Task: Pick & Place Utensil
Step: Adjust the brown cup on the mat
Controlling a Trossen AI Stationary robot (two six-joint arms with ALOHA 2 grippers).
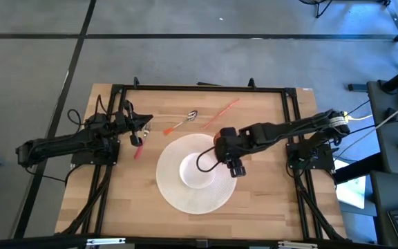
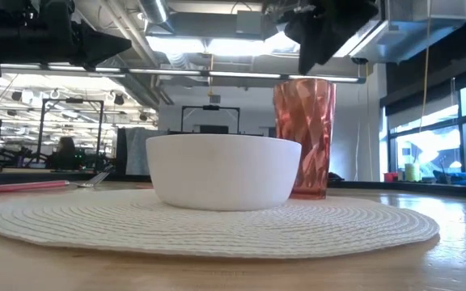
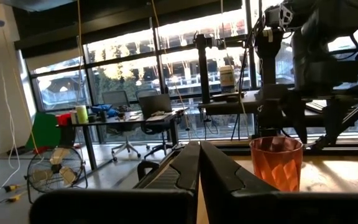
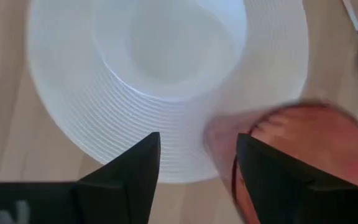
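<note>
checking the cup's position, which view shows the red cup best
The low view: the red cup stands upright behind the white bowl, only partly hidden. The left wrist view shows its upper part, the right wrist view a blurred rim; overhead, the right arm hides it.

The wooden table (image 1: 254, 200) carries a round white placemat (image 1: 178, 194). A spoon (image 1: 183, 121), a pink straw (image 1: 221, 113) and a red utensil (image 1: 138, 149) lie beside it.

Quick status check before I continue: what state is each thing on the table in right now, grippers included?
Bowl: upright on the placemat, looks empty.
Red cup: upright, at the placemat's edge.
Spoon: lying flat on the table.
Red utensil: lying flat beyond the placemat.
Left gripper: shut, holding nothing, parked at the left.
Right gripper: open, above the cup.
</note>
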